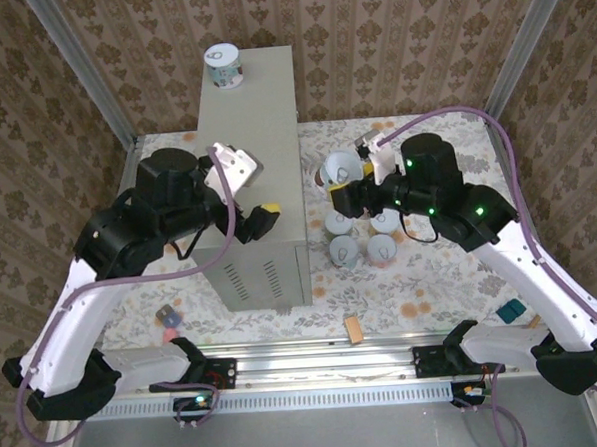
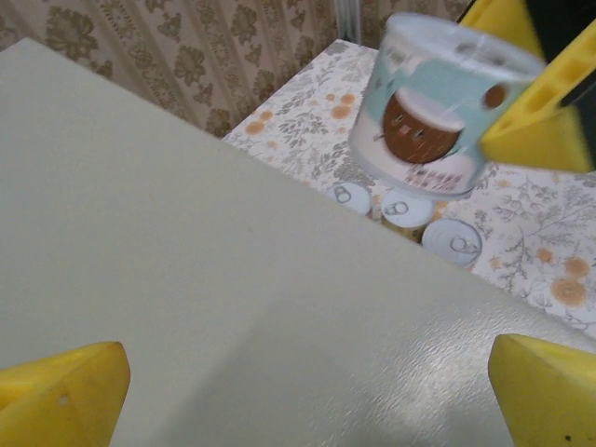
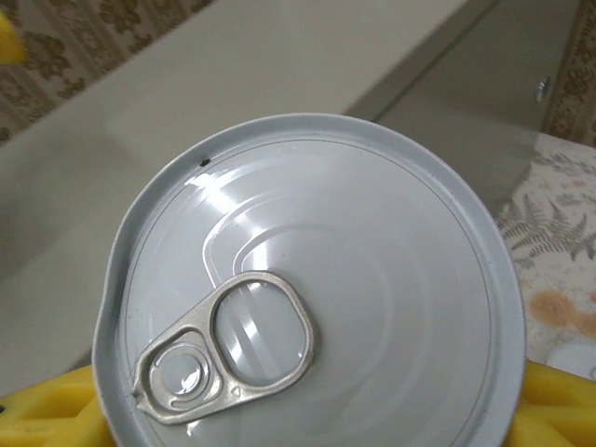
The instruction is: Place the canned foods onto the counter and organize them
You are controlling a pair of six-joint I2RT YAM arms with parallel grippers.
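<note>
Top external view: I see the counter (image 1: 248, 116) in the middle; my left arm lies over its near half and hides much of the top; one can (image 1: 223, 67) stands on the far left corner, too small for me to read its label. The left gripper (image 2: 307, 396) hangs over the counter top with its yellow pads (image 2: 60, 396) far apart and nothing between them, so it is wide open; the picture's bottom edge cuts the pads off. The right gripper (image 1: 348, 181) is closed around a blue can (image 2: 424, 112), up in the air just off the counter's right edge; its label is pale blue with a round brown picture; the small red writing under that is too blurry to read; from the right wrist I see its white lid (image 3: 307, 307) and pull tab (image 3: 223, 349), and its sides are hidden. Some more cans (image 1: 345, 249) stand on the flowered table (image 1: 422, 287) beside the counter's right side; from the left wrist the counter's edge cuts one off; I cannot make out their labels.
</note>
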